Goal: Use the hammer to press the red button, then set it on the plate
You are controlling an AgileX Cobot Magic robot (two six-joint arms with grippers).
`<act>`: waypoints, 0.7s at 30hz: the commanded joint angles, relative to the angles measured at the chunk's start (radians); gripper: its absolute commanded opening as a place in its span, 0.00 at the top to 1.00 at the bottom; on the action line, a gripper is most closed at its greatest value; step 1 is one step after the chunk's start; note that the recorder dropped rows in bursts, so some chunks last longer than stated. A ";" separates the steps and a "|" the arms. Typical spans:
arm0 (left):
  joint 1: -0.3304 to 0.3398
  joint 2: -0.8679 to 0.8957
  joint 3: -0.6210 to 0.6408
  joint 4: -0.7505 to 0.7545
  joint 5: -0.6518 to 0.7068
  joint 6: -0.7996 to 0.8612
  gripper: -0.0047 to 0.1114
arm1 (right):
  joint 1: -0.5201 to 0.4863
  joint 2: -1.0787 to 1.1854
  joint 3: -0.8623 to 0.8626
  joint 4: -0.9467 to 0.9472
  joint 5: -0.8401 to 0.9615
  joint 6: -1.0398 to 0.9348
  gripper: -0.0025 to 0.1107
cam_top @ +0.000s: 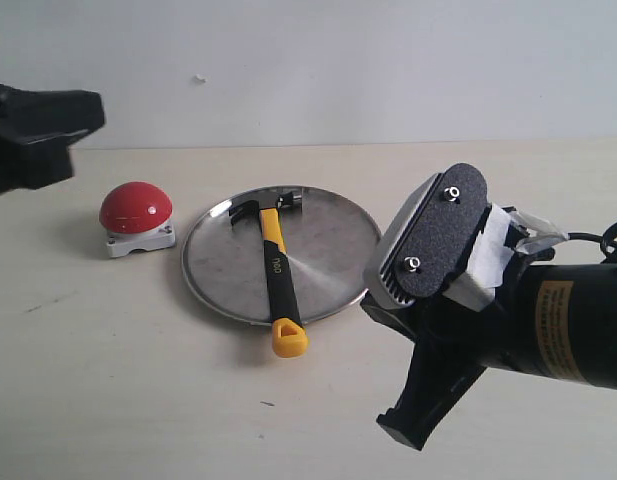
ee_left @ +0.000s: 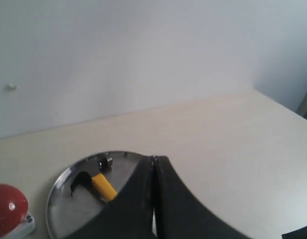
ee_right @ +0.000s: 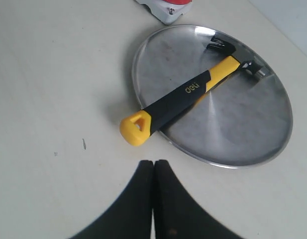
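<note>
The hammer (cam_top: 277, 262) lies on the silver plate (cam_top: 333, 250), its dark head near the far rim and its yellow looped end overhanging the near rim. The red button (cam_top: 135, 206) sits on its white base just left of the plate. My left gripper (cam_top: 88, 110) hovers shut and empty above the table's left, on the near side of the button. My right gripper (cam_top: 403, 430) is shut and empty, low at the front right, apart from the plate. In the right wrist view its fingertips (ee_right: 143, 167) stop short of the hammer (ee_right: 183, 97). The left wrist view shows the shut gripper (ee_left: 154, 158) hiding part of the plate (ee_left: 63, 209).
Pale tabletop (cam_top: 108, 380) spreads around the plate, with a white wall (cam_top: 318, 60) along the back edge. The right arm's body (cam_top: 558, 330) fills the lower right of the exterior view.
</note>
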 commanded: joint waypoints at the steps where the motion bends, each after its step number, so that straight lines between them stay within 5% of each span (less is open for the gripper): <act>1: 0.002 -0.180 0.061 0.038 0.015 -0.003 0.96 | -0.006 0.000 0.001 -0.004 -0.005 -0.004 0.98; 17: 0.003 -0.604 0.286 0.106 0.053 0.023 0.96 | -0.006 0.000 0.001 -0.004 -0.033 -0.004 0.98; 19: 0.056 -0.660 0.309 0.104 0.016 0.013 0.96 | -0.006 0.000 0.001 -0.004 -0.036 -0.004 0.98; 21: 0.256 -0.730 0.382 0.096 -0.109 -0.048 0.96 | -0.006 0.000 0.001 -0.004 -0.036 -0.004 0.98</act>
